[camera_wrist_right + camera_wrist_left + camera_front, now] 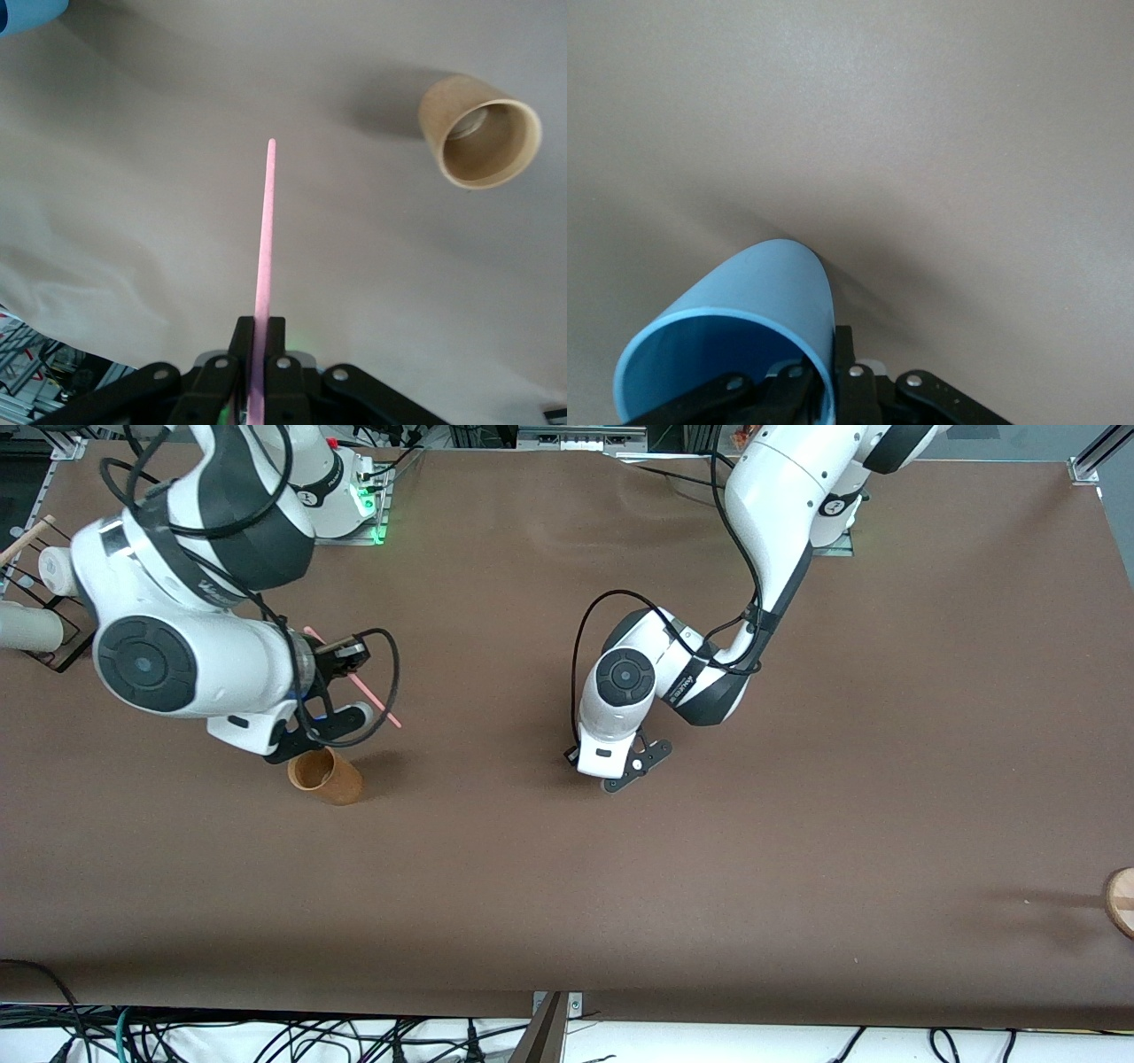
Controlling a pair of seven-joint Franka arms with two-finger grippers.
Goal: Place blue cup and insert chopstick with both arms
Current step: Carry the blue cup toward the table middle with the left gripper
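The brown table spreads under both my arms, bare over most of its middle.

My right arm reaches out from its base at its own end of the table. My left arm bends down toward the table's middle.

The brown cup stands on the table toward my right arm's end, open mouth up, just beside my right wrist in the front view; from the right wrist camera it shows its rim and hollow inside.

The blue cup fills the near edge of my left wrist camera — tilted, mouth toward the lens. My left gripper pinches its rim, one finger inside the wall and one outside, over the table's middle. In the front view my own wrist hides the cup. A corner of blue also shows at the edge of the right wrist camera.

My right gripper is clamped tight on the chopstick, the thin pink stick running straight out from between my fingers — its free tip in the air above bare tabletop, apart from the brown cup. From the front the stick slants out past my right wrist.
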